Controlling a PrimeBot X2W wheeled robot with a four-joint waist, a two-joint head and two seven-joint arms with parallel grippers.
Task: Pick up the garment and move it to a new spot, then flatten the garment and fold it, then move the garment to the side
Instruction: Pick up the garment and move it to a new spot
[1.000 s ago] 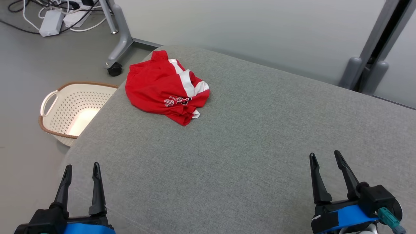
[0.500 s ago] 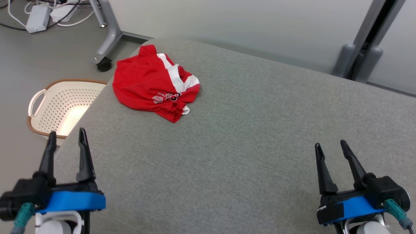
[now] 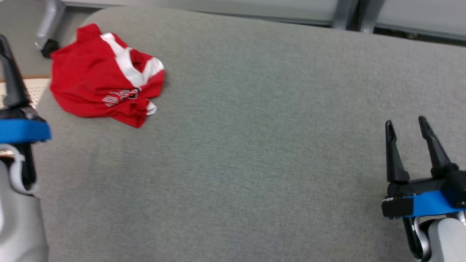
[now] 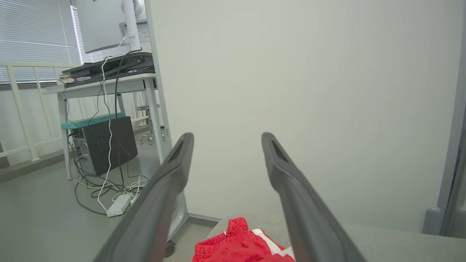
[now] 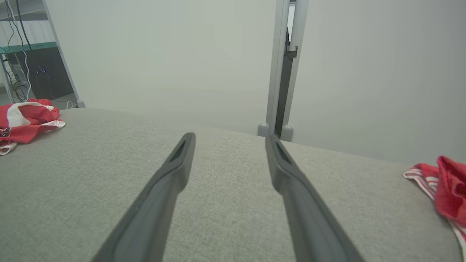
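The garment [image 3: 98, 80], a crumpled red piece with white panels and lettering, lies at the far left of the grey cushioned surface [image 3: 255, 153]. My left gripper is at the left edge of the head view, just left of the garment, with one dark finger [image 3: 12, 83] above its blue band. In the left wrist view the left gripper [image 4: 227, 136] is open and empty, with the garment [image 4: 240, 249] below its tips. My right gripper [image 3: 406, 122] stands open and empty at the lower right, far from the garment [image 5: 25, 120].
A second red cloth with white stripes [image 5: 442, 193] lies on the surface to the right of my right gripper. Beyond the garment are a caster wheel [image 3: 47, 47], a sliver of a cream basket [image 3: 31, 89], and a desk with cables [image 4: 109, 109].
The head camera has tilted down and shifted right. My left gripper has risen and moved forward along the left edge, level with the garment. The right gripper has moved forward slightly.
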